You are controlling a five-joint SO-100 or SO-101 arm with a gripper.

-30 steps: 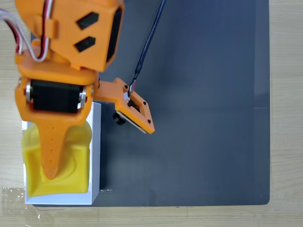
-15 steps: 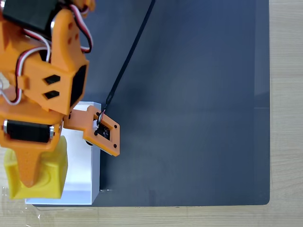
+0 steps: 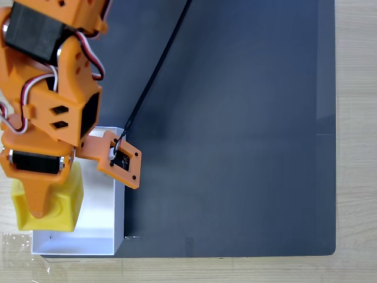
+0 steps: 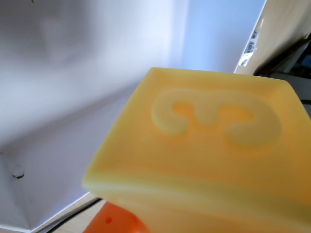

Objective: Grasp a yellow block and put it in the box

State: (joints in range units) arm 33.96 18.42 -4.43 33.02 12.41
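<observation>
My gripper [image 3: 36, 207] is at the left side in the fixed view, over the left part of the box [image 3: 100, 227]. It is closed on the block [image 3: 59, 203] and holds it. One orange finger [image 3: 40, 197] lies across the top of the block and points down in the picture. I cannot see the other finger there.

The block is bright yellow. In the fixed view it sits over the left edge of the box, and a bit of it sticks out past that edge. I cannot tell if it touches the box floor or hangs above it.

The box is white and open on top. It stands at the lower left, almost wholly on the dark mat [image 3: 235, 130]. Part of its floor shows bare to the right of the block and below it.

In the wrist view the block [image 4: 209, 145] is very close and blurry. A raised shape like a 3 is on its face. The white box wall [image 4: 73, 87] is behind it. A bit of orange [image 4: 114, 221] shows under the block.

A black cable [image 3: 156, 73] runs from my arm's small camera up to the top of the picture.
</observation>
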